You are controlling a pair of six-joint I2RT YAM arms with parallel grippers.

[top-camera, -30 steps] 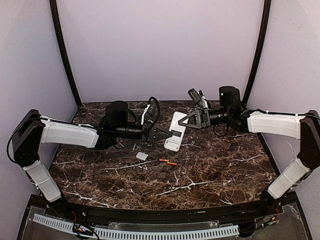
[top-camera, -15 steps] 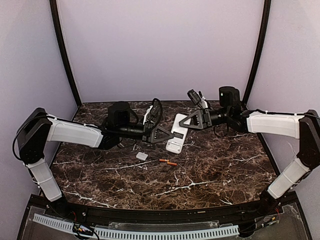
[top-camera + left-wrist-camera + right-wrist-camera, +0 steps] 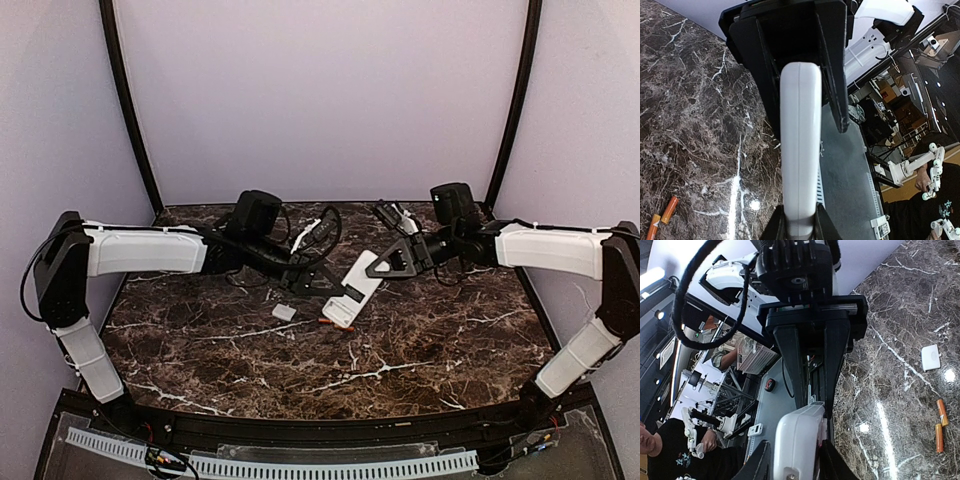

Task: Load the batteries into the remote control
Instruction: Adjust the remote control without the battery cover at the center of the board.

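The remote control hangs tilted above the table between both grippers, its plain white back up. My left gripper is shut on its lower end; in the left wrist view the remote is edge-on, pinched between both fingers. My right gripper stands round the upper end, open, with a thin gap beside one finger. Two orange batteries lie together on the table; from above they are mostly hidden under the remote's lower corner.
A small white cover piece lies on the dark marble table left of the batteries. Lilac walls and black corner posts close in the back and sides. The arm bases stand at the near edge.
My left arm has swung up and rolled, tipping the remote and bringing its lower end down over the batteries. My right gripper's jaws have widened round the remote's other end.
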